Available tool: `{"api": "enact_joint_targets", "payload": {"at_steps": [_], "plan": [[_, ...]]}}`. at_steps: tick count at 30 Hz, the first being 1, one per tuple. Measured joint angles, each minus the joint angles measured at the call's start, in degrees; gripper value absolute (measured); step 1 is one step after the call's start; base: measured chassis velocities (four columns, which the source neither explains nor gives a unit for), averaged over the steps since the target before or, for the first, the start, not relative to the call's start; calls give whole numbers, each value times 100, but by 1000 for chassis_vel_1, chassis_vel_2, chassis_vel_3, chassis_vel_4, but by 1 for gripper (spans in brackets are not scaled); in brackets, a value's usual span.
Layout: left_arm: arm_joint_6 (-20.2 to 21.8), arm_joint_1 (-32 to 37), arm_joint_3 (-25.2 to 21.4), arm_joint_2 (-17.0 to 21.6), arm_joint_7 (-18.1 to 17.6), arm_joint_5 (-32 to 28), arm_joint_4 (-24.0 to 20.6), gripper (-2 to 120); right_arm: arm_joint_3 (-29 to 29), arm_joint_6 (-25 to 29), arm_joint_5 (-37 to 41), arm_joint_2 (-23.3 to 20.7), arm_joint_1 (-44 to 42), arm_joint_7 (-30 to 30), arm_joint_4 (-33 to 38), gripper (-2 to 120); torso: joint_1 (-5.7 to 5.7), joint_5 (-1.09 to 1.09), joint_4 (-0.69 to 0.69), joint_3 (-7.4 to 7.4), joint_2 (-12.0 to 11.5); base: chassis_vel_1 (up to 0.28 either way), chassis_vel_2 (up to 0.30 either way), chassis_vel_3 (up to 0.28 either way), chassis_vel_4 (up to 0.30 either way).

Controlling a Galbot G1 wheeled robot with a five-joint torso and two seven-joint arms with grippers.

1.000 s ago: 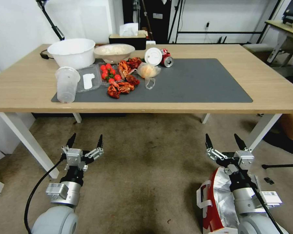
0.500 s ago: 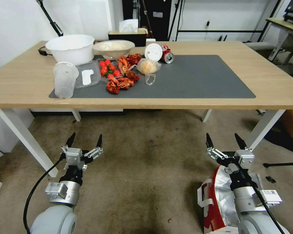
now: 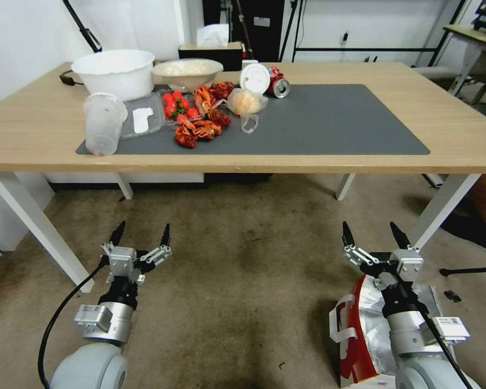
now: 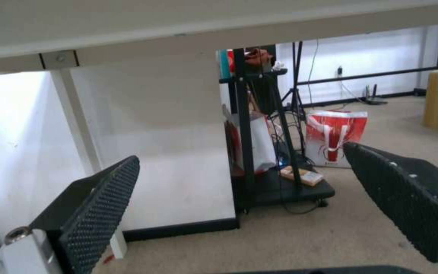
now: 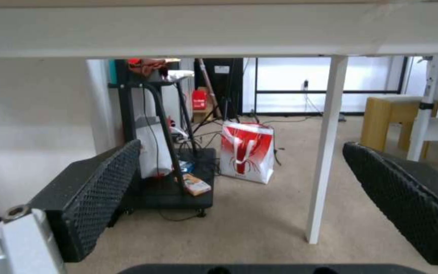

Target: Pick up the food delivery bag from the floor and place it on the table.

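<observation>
Bag (image 3: 359, 337) of red, white and foil is sitting on the floor (image 3: 243, 281) beneath the right gripper (image 3: 376, 237), short of the table (image 3: 308, 162) edge; left gripper (image 3: 140, 231) is hovering over bare carpet, both spread open.

I'm reading no legible text anywhere, I'm making out only a red lobster-like print on a white and red bag (image 5: 247, 156) standing beyond the table leg (image 5: 324, 149), its lettering staying too small to read

Office or lab: desks (image 3: 318, 156), carpet (image 3: 243, 259), tripods (image 5: 219, 95)
</observation>
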Motion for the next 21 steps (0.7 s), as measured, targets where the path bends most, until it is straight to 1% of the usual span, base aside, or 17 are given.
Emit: {"api": "enact_joint_targets", "payload": {"at_steps": [9,11,15,16,21], "plan": [[0,3,-4,-30,10,0,-37,100,17,-4,11,-17,-22,3,64,100,-62,0,0,-112,-176,0,0,0,0],[2,3,3,-40,21,3,-41,100,21,-13,16,-26,-21,6,66,100,-76,0,0,-170,-248,0,0,0,0],[2,3,4,-40,24,4,-41,100,21,-18,20,-28,-20,7,67,100,-79,0,0,-185,-267,0,0,0,0],[2,4,4,-41,29,5,-41,100,22,-25,29,-30,-16,9,66,100,-88,0,0,-220,-310,0,0,0,0],[2,3,1,-43,40,8,-36,100,19,-34,38,-30,-10,9,60,100,-108,0,0,-280,-389,0,0,0,0]]}}
